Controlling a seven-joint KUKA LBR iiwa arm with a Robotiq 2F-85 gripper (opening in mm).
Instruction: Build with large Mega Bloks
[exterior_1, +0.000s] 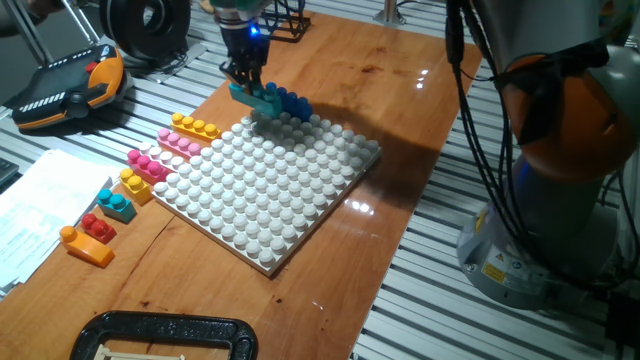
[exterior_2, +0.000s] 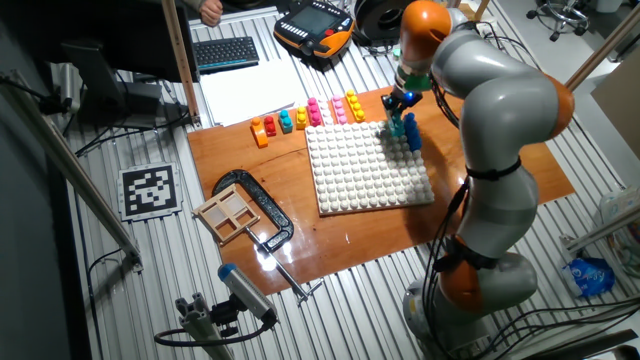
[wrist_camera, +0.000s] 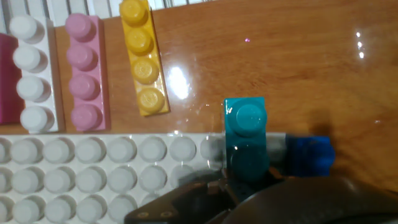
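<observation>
My gripper (exterior_1: 246, 76) is shut on a teal Mega Blok (exterior_1: 256, 97) at the far corner of the white studded baseplate (exterior_1: 270, 185). In the hand view the teal brick (wrist_camera: 245, 134) pokes one stud past the plate's edge (wrist_camera: 93, 165), over the wood. A blue brick (wrist_camera: 309, 155) sits right beside it on the plate corner. Loose bricks lie in a row along the plate's left side: yellow (exterior_1: 195, 127), pink (exterior_1: 180, 144), magenta with white (exterior_1: 150, 163), yellow with teal (exterior_1: 124, 196), orange with red (exterior_1: 88, 240). The other fixed view shows the gripper (exterior_2: 398, 106) over the teal brick (exterior_2: 397, 126).
A black clamp (exterior_1: 165, 335) lies at the near table edge, with a small wooden tray (exterior_2: 230, 212) by it. Papers (exterior_1: 40, 205) and a teach pendant (exterior_1: 70, 85) lie left of the board. The robot's base (exterior_1: 540, 210) and cables stand on the right.
</observation>
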